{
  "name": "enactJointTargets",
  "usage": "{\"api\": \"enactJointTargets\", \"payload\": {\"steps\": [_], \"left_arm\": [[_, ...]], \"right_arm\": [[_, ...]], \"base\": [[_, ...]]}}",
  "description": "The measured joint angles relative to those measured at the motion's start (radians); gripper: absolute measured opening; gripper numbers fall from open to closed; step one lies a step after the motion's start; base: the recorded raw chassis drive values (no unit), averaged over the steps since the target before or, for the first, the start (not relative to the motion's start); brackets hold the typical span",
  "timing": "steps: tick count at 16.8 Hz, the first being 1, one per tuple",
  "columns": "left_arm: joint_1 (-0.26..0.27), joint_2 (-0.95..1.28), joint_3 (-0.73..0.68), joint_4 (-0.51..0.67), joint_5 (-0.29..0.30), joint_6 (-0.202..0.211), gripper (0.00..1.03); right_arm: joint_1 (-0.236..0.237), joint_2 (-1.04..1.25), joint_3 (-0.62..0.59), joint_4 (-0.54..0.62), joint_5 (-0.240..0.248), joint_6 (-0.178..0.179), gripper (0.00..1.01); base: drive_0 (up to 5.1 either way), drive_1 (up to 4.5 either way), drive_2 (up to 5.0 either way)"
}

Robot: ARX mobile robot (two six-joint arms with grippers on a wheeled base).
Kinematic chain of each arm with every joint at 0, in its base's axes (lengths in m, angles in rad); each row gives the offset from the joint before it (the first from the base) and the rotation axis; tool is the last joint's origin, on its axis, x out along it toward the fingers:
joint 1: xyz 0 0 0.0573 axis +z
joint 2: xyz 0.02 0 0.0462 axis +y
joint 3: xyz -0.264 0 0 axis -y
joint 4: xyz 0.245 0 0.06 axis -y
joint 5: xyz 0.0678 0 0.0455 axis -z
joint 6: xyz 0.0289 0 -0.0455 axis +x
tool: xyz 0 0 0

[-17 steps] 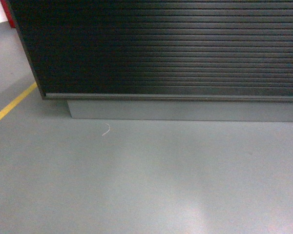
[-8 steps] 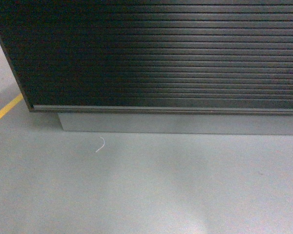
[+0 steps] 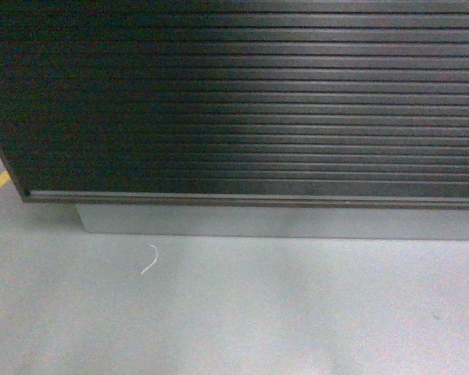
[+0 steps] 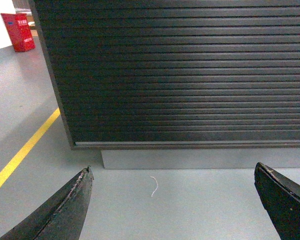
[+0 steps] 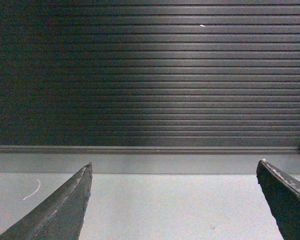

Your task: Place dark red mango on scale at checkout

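The checkout (image 3: 242,101) fills the upper half of the head view as a black counter front with horizontal ribs, on a grey plinth (image 3: 281,223). It also faces both wrist cameras: checkout (image 4: 185,75), checkout (image 5: 150,75). The dark red mango and the scale are out of view. My left gripper (image 4: 173,172) is open over bare floor, nothing between its fingers. My right gripper (image 5: 174,169) is open as well and holds nothing. Neither gripper shows in the head view.
Grey floor (image 3: 234,312) lies before the counter, with a small white thread (image 3: 149,260) on it. A yellow floor line (image 4: 22,152) runs along the left past the counter's left corner. A red box (image 4: 18,31) stands far back left.
The counter front has grown larger and shifted left and down in the head view, and the thread has slid down. The yellow line is nearly out of the frame.
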Motion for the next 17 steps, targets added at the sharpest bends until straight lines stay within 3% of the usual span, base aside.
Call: {"api": "enactJointTargets", "payload": {"steps": [17], "left_arm": [[0.000,0.000,0.000,0.001,0.002,0.000,0.98]], "right_arm": [[0.000,0.000,0.000,-0.002,0.000,0.000,0.98]], "base": [[0.0,3.07,-3.1]]}}
